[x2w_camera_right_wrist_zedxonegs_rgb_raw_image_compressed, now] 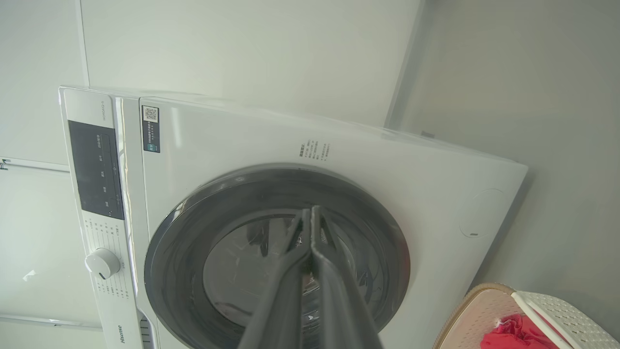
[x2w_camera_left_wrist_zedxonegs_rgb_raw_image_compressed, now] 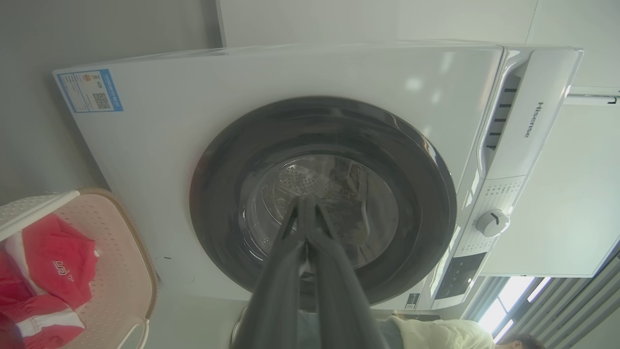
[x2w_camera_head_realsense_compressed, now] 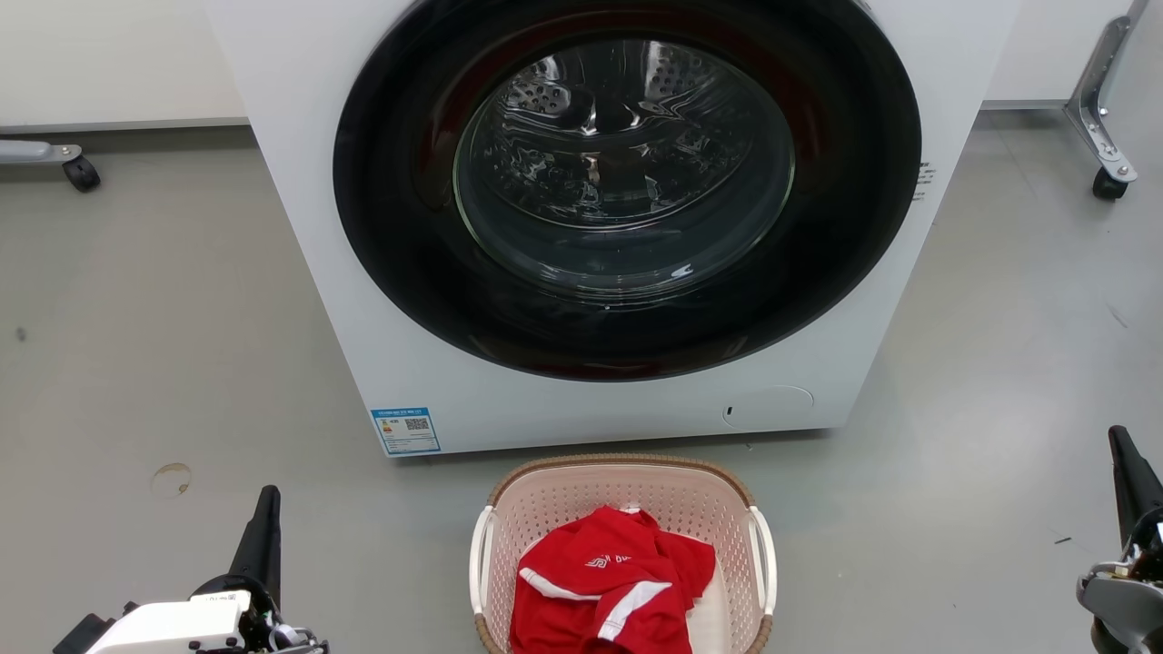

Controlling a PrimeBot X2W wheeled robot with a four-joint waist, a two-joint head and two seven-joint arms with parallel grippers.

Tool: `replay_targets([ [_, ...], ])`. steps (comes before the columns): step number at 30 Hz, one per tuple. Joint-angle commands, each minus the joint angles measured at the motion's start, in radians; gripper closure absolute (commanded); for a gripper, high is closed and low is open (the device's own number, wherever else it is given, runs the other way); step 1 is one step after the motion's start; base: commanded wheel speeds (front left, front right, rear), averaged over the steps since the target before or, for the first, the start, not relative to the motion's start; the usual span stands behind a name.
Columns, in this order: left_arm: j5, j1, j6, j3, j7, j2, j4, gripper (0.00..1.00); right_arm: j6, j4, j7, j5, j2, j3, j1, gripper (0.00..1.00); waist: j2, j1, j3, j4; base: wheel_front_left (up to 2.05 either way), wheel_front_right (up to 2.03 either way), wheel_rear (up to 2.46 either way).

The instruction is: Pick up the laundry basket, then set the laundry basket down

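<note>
L gripper point(x2w_camera_head_realsense_compressed: 265, 509) sits low at lower left of head view. Its fingers point(x2w_camera_left_wrist_zedxonegs_rgb_raw_image_compressed: 286, 264) are pressed together tip to tip: no gap, nothing btwn them, touching nothing. In left wrist view they point at the round door glass point(x2w_camera_left_wrist_zedxonegs_rgb_raw_image_compressed: 334, 194) of the washing machine point(x2w_camera_head_realsense_compressed: 345, 300), w/ open air btwn.

R gripper point(x2w_camera_head_realsense_compressed: 1125, 454) is at lower right edge of head view. Its fingers point(x2w_camera_right_wrist_zedxonegs_rgb_raw_image_compressed: 290, 286) are likewise fully closed, empty and in contact w/ nothing. In right wrist view they are aimed at the round door glass.

Task item: laundry basket point(x2w_camera_head_realsense_compressed: 625, 461) stands upright on the floor point(x2w_camera_head_realsense_compressed: 136, 363), bottom centre of head view, just in front of the machine's base. It lies btwn the two grippers but well apart from both. Brown rim on top, white handles on its L and R sides, pale pink perforated walls. A red garment point(x2w_camera_head_realsense_compressed: 609, 581) w/ white stripes is bunched inside, covering most of the bottom.

Machine door is shut, drum visible thru the glass. A blue sticker point(x2w_camera_head_realsense_compressed: 405, 430) is on the machine's lower front corner, on the robot's L side. A castor point(x2w_camera_head_realsense_compressed: 82, 173) is at far L, another point(x2w_camera_head_realsense_compressed: 1110, 183) at far R. Part of a person point(x2w_camera_left_wrist_zedxonegs_rgb_raw_image_compressed: 436, 334) in a pale top shows at the bottom edge of left wrist view.
</note>
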Motion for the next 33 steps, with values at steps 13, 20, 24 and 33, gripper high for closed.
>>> replay_targets([
  [13,0.010,-0.055,-0.010,0.030,0.006,0.012,-0.024,1.00,0.005,-0.030,0.008,-0.008,-0.025,0.017,-0.049,1.00,0.0000,0.0000,0.000,0.000,0.00,0.00,0.00],
  [20,0.010,-0.055,-0.010,0.030,0.006,0.012,-0.024,1.00,0.005,-0.030,0.008,-0.008,-0.025,0.017,-0.049,1.00,0.0000,0.0000,0.000,0.000,0.00,0.00,0.00],
  [24,0.010,-0.055,-0.010,0.030,0.006,0.012,-0.024,1.00,0.005,-0.030,0.008,-0.008,-0.025,0.017,-0.049,1.00,0.0000,0.0000,0.000,0.000,0.00,0.00,0.00],
  [33,0.010,-0.055,-0.010,0.030,0.006,0.012,-0.024,1.00,0.005,-0.030,0.008,-0.008,-0.025,0.017,-0.049,1.00,0.0000,0.0000,0.000,0.000,0.00,0.00,0.00],
])
